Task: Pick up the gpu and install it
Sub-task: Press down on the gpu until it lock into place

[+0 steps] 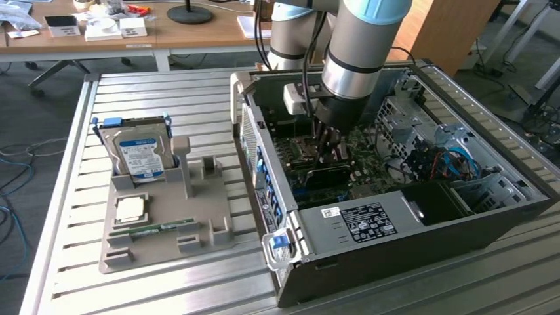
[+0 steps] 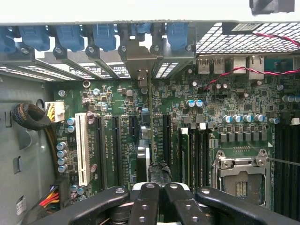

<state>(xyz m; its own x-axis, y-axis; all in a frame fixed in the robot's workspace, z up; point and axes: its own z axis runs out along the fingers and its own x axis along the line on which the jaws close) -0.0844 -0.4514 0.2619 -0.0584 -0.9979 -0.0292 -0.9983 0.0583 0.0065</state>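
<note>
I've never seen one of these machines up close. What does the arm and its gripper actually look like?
The arm is a thick grey metal tube with a light blue cap at its joint and a black band. A black cable runs alongside it. The gripper is black, its linked fingers studded with round pins.

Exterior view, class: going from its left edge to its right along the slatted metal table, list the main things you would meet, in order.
Silver hard drive with a blue label, standing upright → grey plastic parts holder → open black computer case, with the arm's end effector reaching down inside it over the green motherboard.
</note>
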